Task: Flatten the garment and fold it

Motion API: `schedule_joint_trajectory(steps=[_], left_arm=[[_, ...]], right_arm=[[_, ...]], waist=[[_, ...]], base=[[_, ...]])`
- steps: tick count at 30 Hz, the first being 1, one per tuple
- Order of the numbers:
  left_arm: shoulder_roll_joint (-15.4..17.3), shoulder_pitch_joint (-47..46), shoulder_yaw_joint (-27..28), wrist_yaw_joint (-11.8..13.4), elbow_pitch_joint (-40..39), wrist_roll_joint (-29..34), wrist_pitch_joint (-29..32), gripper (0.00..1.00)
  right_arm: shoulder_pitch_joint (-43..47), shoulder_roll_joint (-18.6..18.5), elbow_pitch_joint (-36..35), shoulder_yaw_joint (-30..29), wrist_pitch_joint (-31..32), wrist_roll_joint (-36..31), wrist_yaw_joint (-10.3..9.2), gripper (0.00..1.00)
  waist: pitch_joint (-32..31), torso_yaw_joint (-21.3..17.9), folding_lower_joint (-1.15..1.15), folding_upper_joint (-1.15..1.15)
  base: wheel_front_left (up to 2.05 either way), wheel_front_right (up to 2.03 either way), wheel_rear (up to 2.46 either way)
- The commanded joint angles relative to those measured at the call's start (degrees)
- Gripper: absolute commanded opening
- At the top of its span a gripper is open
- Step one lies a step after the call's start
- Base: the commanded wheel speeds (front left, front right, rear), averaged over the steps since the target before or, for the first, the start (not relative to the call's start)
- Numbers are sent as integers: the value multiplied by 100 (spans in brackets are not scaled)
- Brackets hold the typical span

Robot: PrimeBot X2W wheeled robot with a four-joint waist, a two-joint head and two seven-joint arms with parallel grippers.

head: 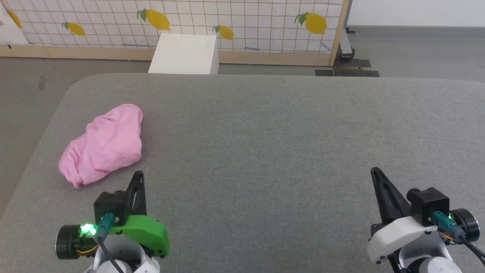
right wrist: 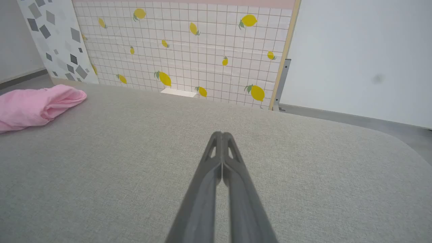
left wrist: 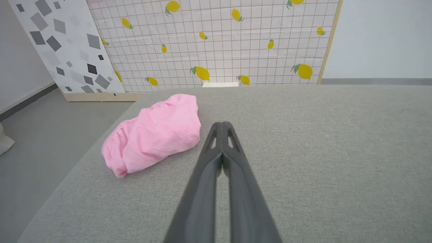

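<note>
The garment (head: 104, 144) is a crumpled pink bundle on the left part of the grey padded table (head: 265, 132). It also lies left of centre in the left wrist view (left wrist: 155, 133) and at the far left of the right wrist view (right wrist: 33, 106). My left gripper (head: 139, 175) sits just right of and nearer than the bundle, shut and holding nothing, its fingers pressed together (left wrist: 222, 126). My right gripper (head: 375, 171) hovers at the lower right, far from the garment, also shut and holding nothing (right wrist: 222, 135).
A white box (head: 185, 53) stands on the floor behind the table's far edge. Behind it runs a lemon-print grid screen (head: 189, 19) in a wooden frame. The table's left edge (head: 34, 144) is close to the garment. Grey floor surrounds the table.
</note>
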Motion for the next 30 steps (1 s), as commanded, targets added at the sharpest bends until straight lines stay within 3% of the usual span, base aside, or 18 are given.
schedule_joint_trajectory(steps=[1,30], left_arm=[[-27,72,14,-20,-15,59,7,0],[-27,72,14,-20,-15,59,7,0]], right_arm=[[-107,17,9,7,-1,-37,-9,0],[-107,17,9,7,-1,-37,-9,0]], waist=[[0,0,0,0],[0,0,0,0]], base=[[0,0,0],[0,0,0]])
